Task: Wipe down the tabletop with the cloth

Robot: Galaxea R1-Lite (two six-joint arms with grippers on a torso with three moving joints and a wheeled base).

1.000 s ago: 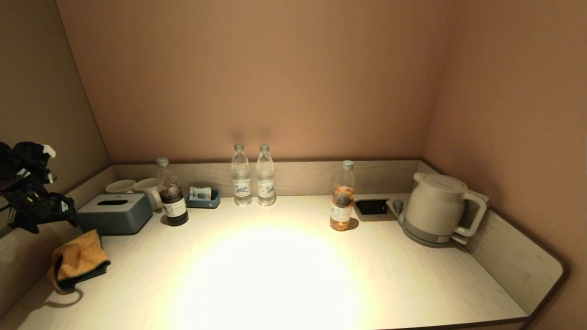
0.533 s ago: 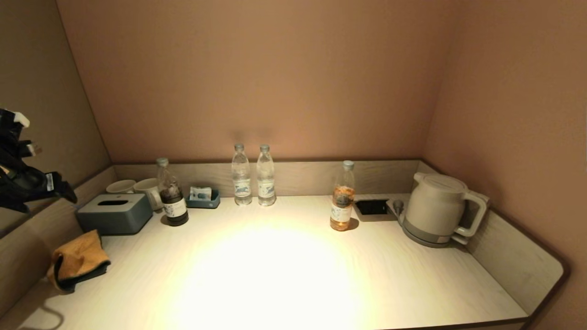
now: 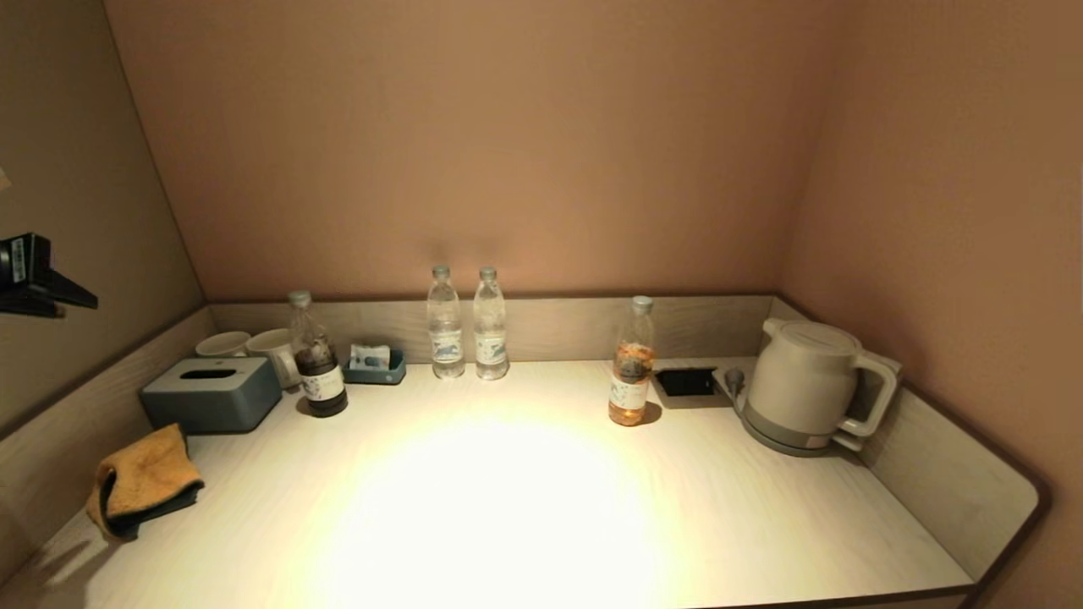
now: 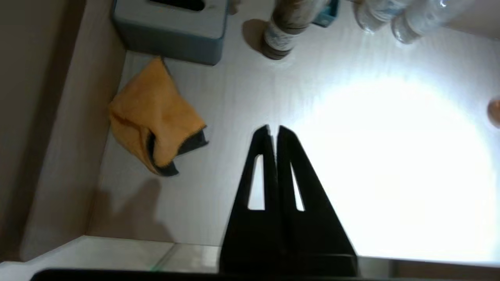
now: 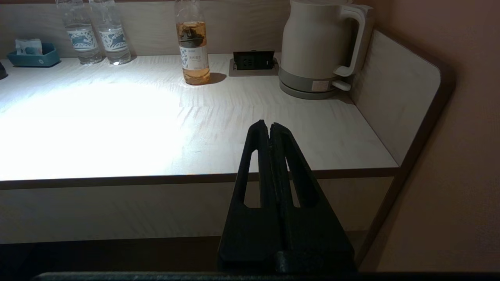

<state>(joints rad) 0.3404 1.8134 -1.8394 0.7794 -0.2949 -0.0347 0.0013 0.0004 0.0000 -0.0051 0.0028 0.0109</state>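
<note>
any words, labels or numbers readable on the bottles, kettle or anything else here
No text can be read anywhere.
Two clear water bottles: white labels with a blue picture, words too small.
Amber-drink bottle: white label with a dark mark and lines of print, unreadable.
Dark-drink bottle: white label, print blurred.
Cream electric kettle: small plate on its base, unreadable.
Teal tray: a packet with a blue print, unreadable.
Grey tissue box and orange cloth: no markings.
</note>
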